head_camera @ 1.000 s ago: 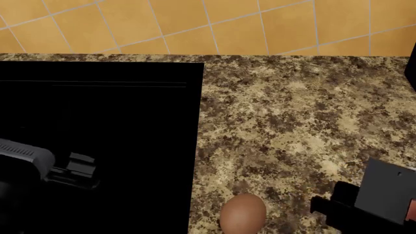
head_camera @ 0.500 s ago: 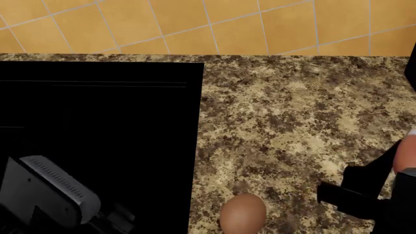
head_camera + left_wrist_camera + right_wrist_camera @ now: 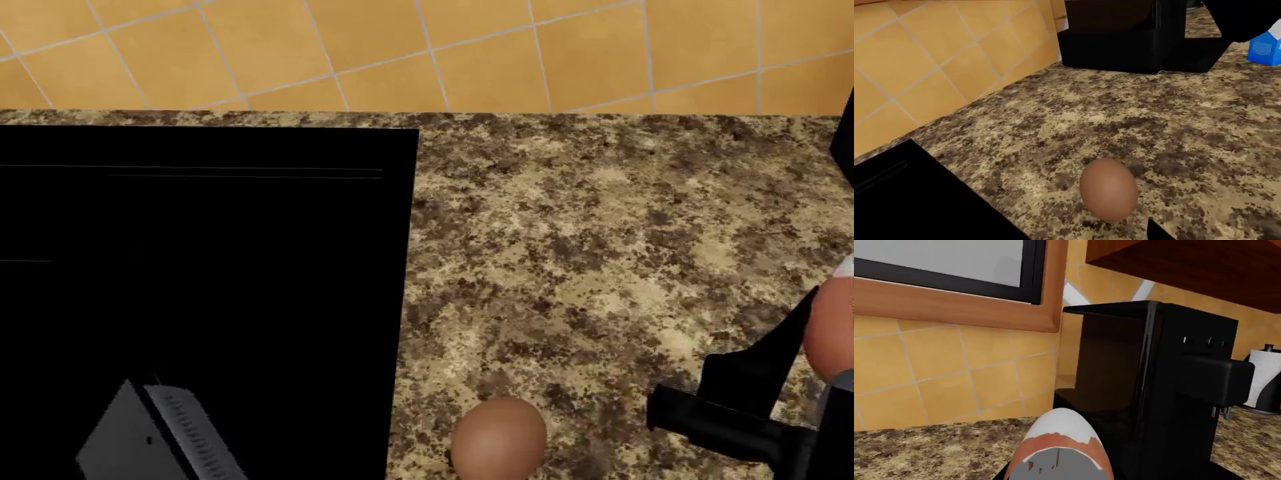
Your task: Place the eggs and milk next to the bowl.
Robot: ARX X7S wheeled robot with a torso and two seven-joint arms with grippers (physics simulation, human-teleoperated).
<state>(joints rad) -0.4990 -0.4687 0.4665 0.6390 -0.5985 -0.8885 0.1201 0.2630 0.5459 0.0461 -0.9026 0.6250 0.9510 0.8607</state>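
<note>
A plain tan-brown egg (image 3: 498, 437) lies on the granite counter (image 3: 601, 250) just right of the black cooktop. The left wrist view shows this egg (image 3: 1108, 189) close ahead, with one dark fingertip (image 3: 1156, 233) beside it and nothing held; my left gripper stands open. My right gripper (image 3: 817, 372) at the right edge is shut on the reddish-brown, white-capped egg (image 3: 833, 330), held above the counter. That egg (image 3: 1061, 445) fills the bottom of the right wrist view. The milk (image 3: 1265, 47) stands far off beside the black appliance, its top hidden. The bowl is out of view.
A black cooktop (image 3: 200, 290) fills the left half of the counter. A tall black coffee machine (image 3: 1154, 385) stands against the tiled wall (image 3: 400, 50), with a paper towel roll (image 3: 1262, 380) behind it. My left arm (image 3: 154, 440) hangs over the cooktop's near edge.
My left arm has dropped and swung toward the bottom edge of the head view. My right gripper has turned and lifted slightly, bringing the held egg into view at the right edge.
</note>
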